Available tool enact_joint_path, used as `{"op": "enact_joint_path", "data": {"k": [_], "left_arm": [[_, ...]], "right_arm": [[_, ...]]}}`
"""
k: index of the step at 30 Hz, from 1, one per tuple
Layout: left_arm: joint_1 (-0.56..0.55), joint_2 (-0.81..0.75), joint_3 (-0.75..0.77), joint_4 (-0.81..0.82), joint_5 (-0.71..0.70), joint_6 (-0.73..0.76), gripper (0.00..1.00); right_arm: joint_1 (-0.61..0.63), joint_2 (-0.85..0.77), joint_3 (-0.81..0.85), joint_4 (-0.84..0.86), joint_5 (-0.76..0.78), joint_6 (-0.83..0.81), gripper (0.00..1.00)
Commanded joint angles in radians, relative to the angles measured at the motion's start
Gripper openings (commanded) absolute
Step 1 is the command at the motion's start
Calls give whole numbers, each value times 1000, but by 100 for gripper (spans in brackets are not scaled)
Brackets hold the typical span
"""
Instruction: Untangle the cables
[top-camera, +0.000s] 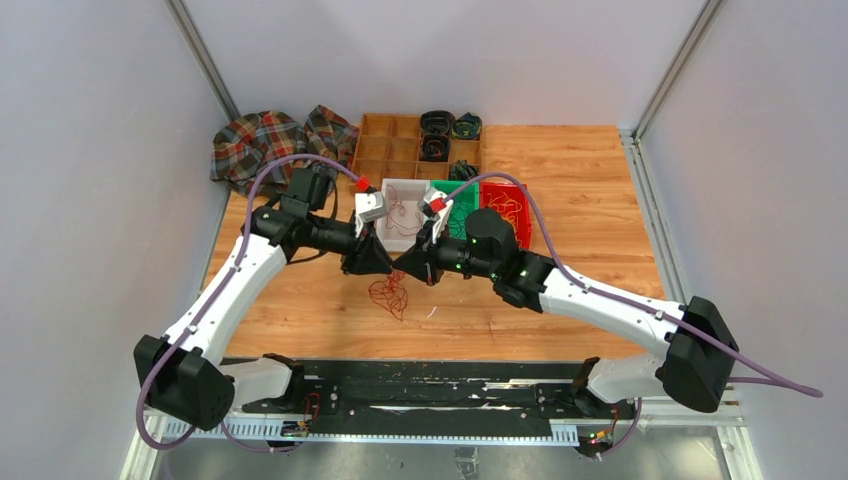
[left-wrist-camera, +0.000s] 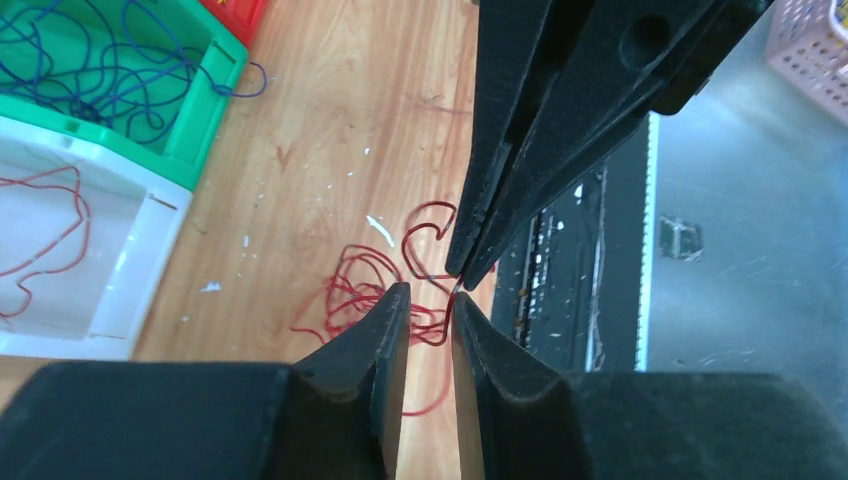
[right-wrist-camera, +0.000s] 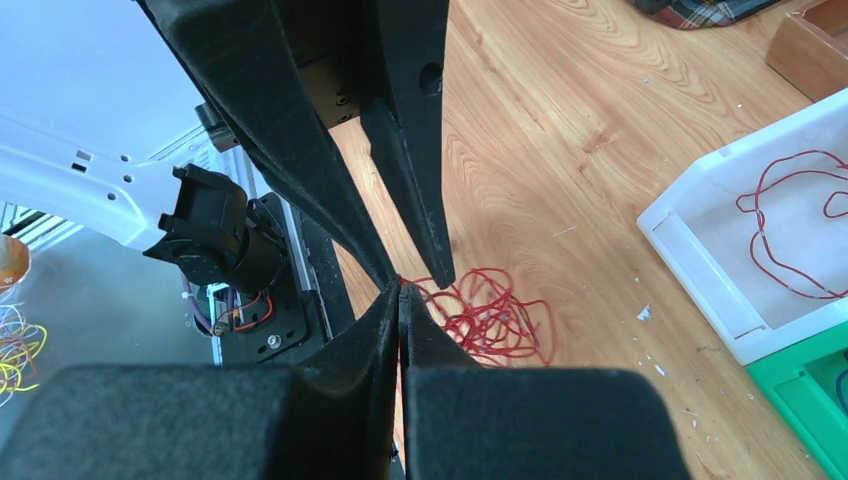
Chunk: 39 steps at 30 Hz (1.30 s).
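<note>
A tangle of red cables (top-camera: 391, 295) hangs above the wooden table under both grippers; it also shows in the left wrist view (left-wrist-camera: 355, 290) and the right wrist view (right-wrist-camera: 505, 320). My right gripper (right-wrist-camera: 400, 290) is shut on one red strand and holds it just above the tangle. My left gripper (left-wrist-camera: 430, 295) faces it tip to tip, its jaws a narrow gap apart, with that strand running down beside its right finger (left-wrist-camera: 470, 320). In the top view the left gripper (top-camera: 383, 264) and the right gripper (top-camera: 408, 268) almost touch.
Behind the grippers stand a white bin (top-camera: 402, 183) with a red wire (left-wrist-camera: 50, 240), a green bin (top-camera: 470, 190) with blue wires (left-wrist-camera: 110, 70), and a red bin (top-camera: 505, 187) with yellow wires. A wooden organiser (top-camera: 385, 150) and a plaid cloth (top-camera: 260, 145) lie at the back.
</note>
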Motion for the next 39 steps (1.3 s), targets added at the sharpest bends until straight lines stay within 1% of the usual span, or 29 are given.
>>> {"op": "enact_joint_path", "data": {"k": [1,2,4,6,7,9,11,13,15,17,19,20,24,29,36,39], "left_arm": [[-9,-29,-13,9,36,16,17],[-9,-32,-12,9,34,14,11],[-9,-39,-8,9,15,5,1],[-8,-45,-1,9,-4,-10,1],[-9,-49,0,8,-11,-15,1],[-9,-58,4,7,-13,-30,1],[-9,-63,9,6,-30,-53,1],[-9,-64,20,7,-70,-94,1],[-9,-68,30,10,-109,-154,1],[-9,-86,21,42,-148,-225,1],[-9,-113,0,90,-170,-291,1],[-9,-126,-10,106,-173,-317,1],[-9,-142,7,117,-185,-384,1],[-9,-149,17,100,-144,-403,1],[-9,-155,46,81,-30,-458,1],[-8,-153,59,78,27,-486,1]], "right_arm": [[12,-21,25,10,-16,14,1],[13,-23,22,7,-16,14,1],[12,-28,22,-23,-6,2,1],[12,-40,18,-62,27,-20,1],[13,-47,14,-84,47,-31,2],[13,-65,6,-118,93,-57,9],[13,-78,0,-147,171,-78,13],[14,-90,-4,-170,265,-100,21],[18,-109,-17,-148,327,-104,32],[44,-130,-50,-67,371,-108,45],[80,-138,-83,31,407,-124,54],[96,-133,-89,66,419,-131,56],[123,-87,-68,99,421,-109,58],[132,-25,-52,172,450,-92,58],[134,55,-62,266,567,-117,58],[132,82,-87,348,608,-124,56]]}}
